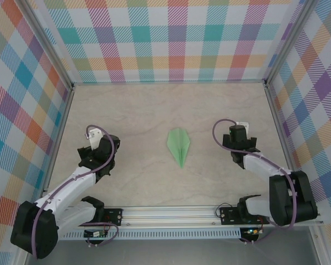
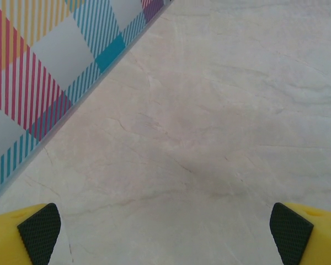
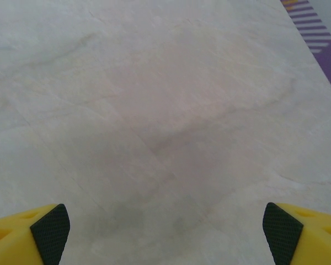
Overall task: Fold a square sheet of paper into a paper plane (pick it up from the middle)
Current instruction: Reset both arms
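The paper plane (image 1: 179, 146) lies flat in the middle of the table, a slim pale green dart with a straight centre crease and its sharp tip toward the arm bases. My left gripper (image 1: 95, 138) hangs well to its left, my right gripper (image 1: 238, 134) well to its right; neither touches it. In the left wrist view the left gripper (image 2: 165, 234) is open, its yellow fingers (image 2: 38, 232) wide apart over bare table. The right gripper (image 3: 165, 232) is likewise open, its black pads (image 3: 49, 226) far apart with nothing between.
Checked walls (image 1: 171, 38) close the table on the back, left and right. The left wall's lower edge (image 2: 71, 94) runs close past the left gripper. A metal rail (image 1: 171, 212) with the arm bases crosses the near edge. Pale marbled tabletop (image 1: 154, 110) surrounds the plane.
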{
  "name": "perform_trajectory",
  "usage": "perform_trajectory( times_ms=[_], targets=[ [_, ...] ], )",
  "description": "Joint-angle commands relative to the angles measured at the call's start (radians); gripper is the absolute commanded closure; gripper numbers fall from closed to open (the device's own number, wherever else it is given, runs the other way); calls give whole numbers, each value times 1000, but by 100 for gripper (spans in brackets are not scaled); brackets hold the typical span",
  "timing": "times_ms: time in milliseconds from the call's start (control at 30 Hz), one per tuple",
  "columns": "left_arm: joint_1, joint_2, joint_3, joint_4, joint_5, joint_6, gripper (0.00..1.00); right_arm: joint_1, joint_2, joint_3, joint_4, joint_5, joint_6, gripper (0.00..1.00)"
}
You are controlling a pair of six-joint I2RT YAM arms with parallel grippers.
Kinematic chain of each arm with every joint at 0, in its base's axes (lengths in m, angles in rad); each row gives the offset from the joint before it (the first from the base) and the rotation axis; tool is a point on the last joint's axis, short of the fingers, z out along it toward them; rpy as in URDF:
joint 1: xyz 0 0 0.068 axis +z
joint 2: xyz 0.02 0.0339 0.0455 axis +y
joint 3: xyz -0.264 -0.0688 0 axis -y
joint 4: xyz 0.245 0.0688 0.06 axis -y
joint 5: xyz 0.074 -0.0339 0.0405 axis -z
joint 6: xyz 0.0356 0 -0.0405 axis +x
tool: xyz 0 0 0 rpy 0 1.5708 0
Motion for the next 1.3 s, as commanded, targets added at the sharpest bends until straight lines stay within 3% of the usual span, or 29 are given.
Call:
perform_trajectory(
  times_ms=[0, 133, 233, 433, 600, 733, 800, 867, 900, 967, 1267],
  targets=[
    [49, 16, -39, 266, 69, 162, 0, -9, 72, -3, 270, -78, -89, 7],
    [104, 65, -94, 433, 126, 150, 0, -20, 122, -29, 472, -186, -157, 7],
    [127, 129, -116, 562, 174, 216, 0, -43, 176, -68, 633, -253, -184, 7],
    [182, 270, -169, 819, 301, 253, 0, -107, 156, -167, 771, -456, -178, 6],
    [199, 395, -131, 924, 414, 314, 0, -168, 223, -98, 698, -561, -143, 5],
    [203, 530, -107, 1025, 472, 353, 0, -186, 228, -92, 691, -538, -116, 0],
    [234, 523, -93, 976, 524, 328, 0, -185, 229, -94, 697, -532, -114, 0],
    [243, 603, -120, 1116, 493, 318, 0, -184, 228, -101, 709, -484, -98, 0],
    [248, 571, -88, 987, 508, 299, 0, -176, 226, -104, 711, -439, -88, 0],
    [287, 578, -96, 1019, 552, 281, 0, -173, 226, -106, 716, -426, -85, 0],
    [277, 572, -96, 1012, 542, 288, 0, -171, 226, -108, 718, -425, -89, 0]
  ],
)
